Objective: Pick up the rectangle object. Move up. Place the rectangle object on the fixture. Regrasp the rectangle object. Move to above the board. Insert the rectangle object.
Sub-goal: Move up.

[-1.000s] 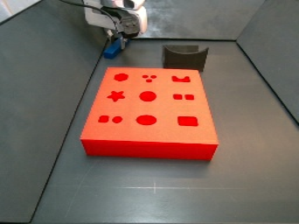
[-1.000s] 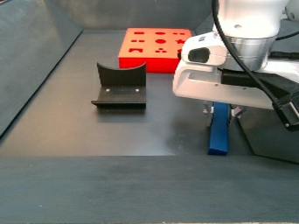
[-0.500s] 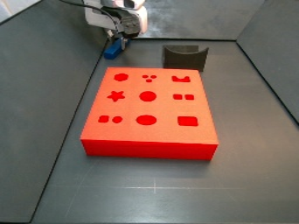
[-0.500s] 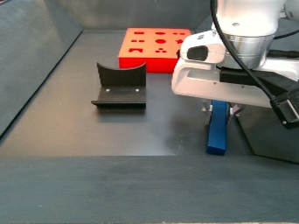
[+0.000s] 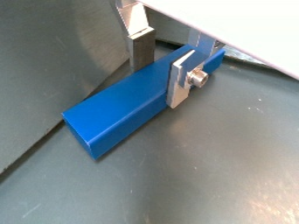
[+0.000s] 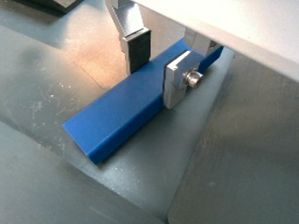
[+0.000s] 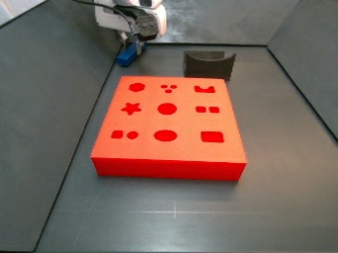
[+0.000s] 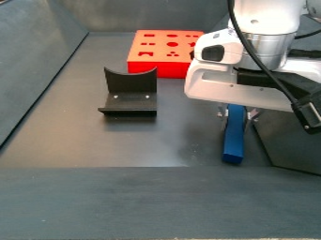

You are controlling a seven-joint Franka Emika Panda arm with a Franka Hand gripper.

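The rectangle object, a long blue bar (image 5: pixel 117 109), lies along the grey floor near a wall; it also shows in the other wrist view (image 6: pixel 117 118) and in both side views (image 8: pixel 235 145) (image 7: pixel 128 57). My gripper (image 5: pixel 160 77) straddles it near one end, dark pad on one side and silver plate on the other, both against its sides (image 6: pixel 156 74). The gripper (image 8: pixel 236 117) stands well away from the red board (image 8: pixel 167 49) and the dark fixture (image 8: pixel 128 92). The fixture (image 7: pixel 209 64) stands just behind the board (image 7: pixel 165 119), with nothing on it.
Grey walls enclose the floor; the bar lies close to one wall seam (image 5: pixel 35 140). The arm's white body and black cables (image 8: pixel 282 84) hang over the bar and hide its far end.
The gripper and the bar have shifted up very slightly in a side view. Board and fixture have not moved.
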